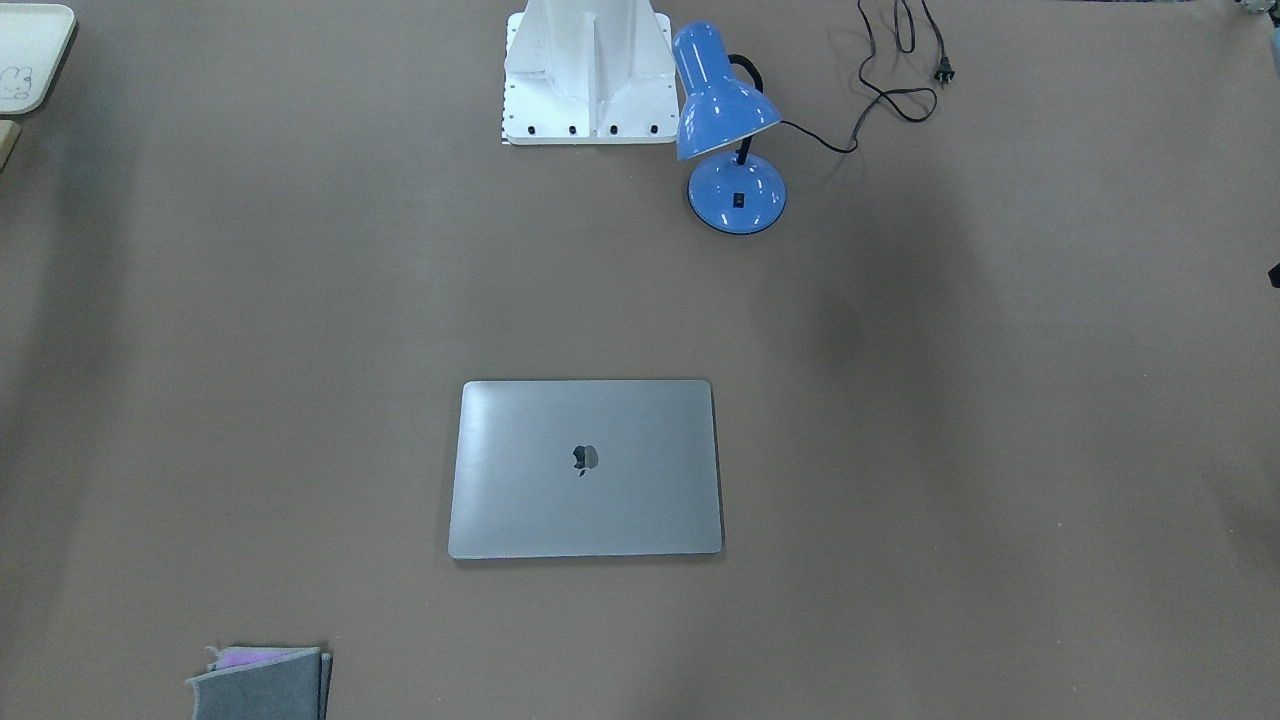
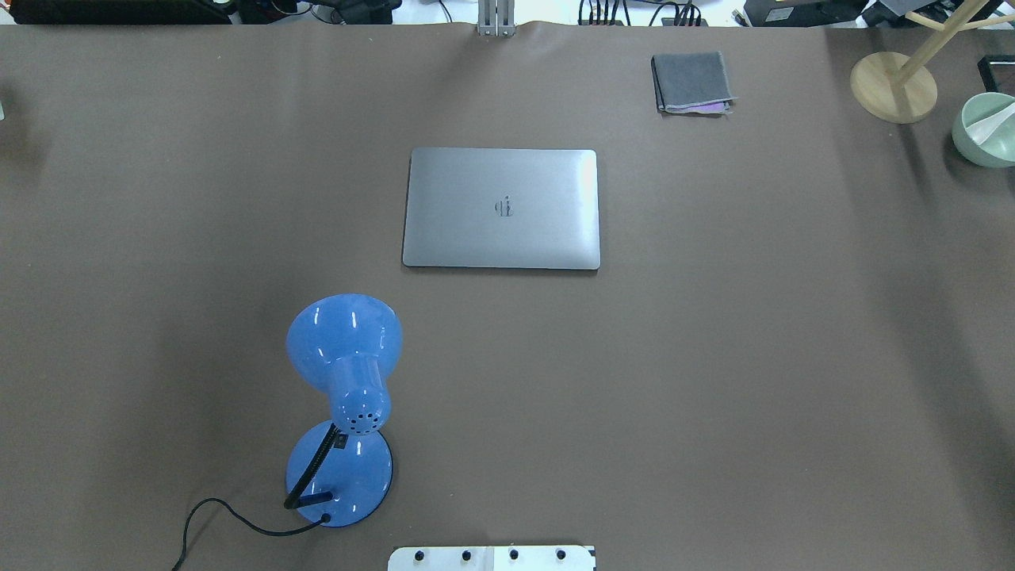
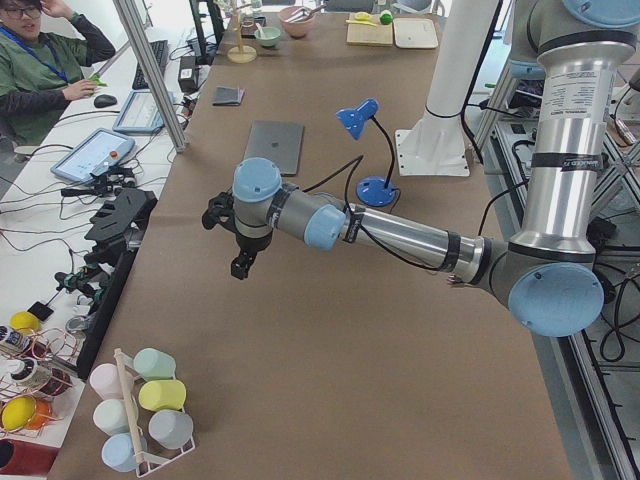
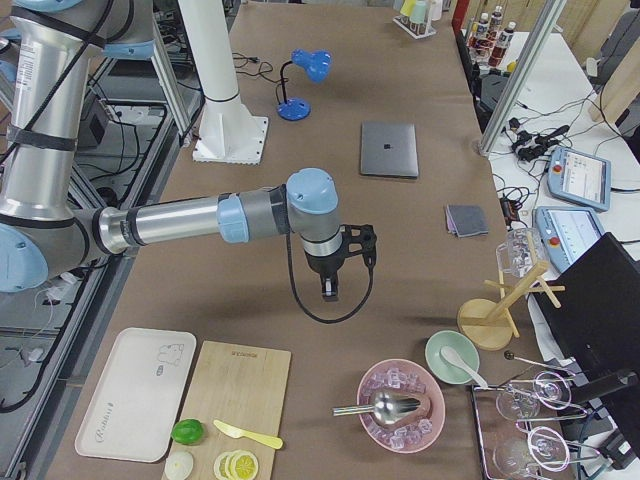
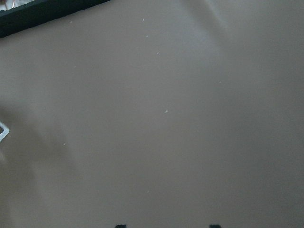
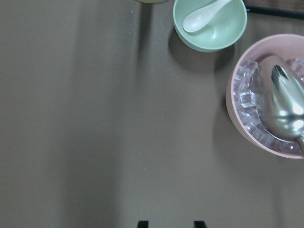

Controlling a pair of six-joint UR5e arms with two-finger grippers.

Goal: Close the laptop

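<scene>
The space-grey laptop [image 1: 585,500] lies flat on the brown table with its lid shut and the apple logo facing up. It also shows in the overhead view [image 2: 501,182], the left side view [image 3: 274,145] and the right side view [image 4: 389,149]. My left gripper [image 3: 240,268] hangs over bare table far from the laptop; in its wrist view the gripper [image 5: 168,226] shows two tips apart with nothing between them. My right gripper [image 4: 330,292] hovers over bare table near the bowls; in its wrist view [image 6: 171,224] the tips also stand apart and empty.
A blue desk lamp [image 2: 345,373] with a loose cord stands near the robot base [image 1: 588,80]. A grey felt pouch [image 2: 691,82] lies past the laptop. A green bowl with a spoon [image 6: 210,23] and a pink bowl of ice [image 6: 254,102] sit by the right gripper.
</scene>
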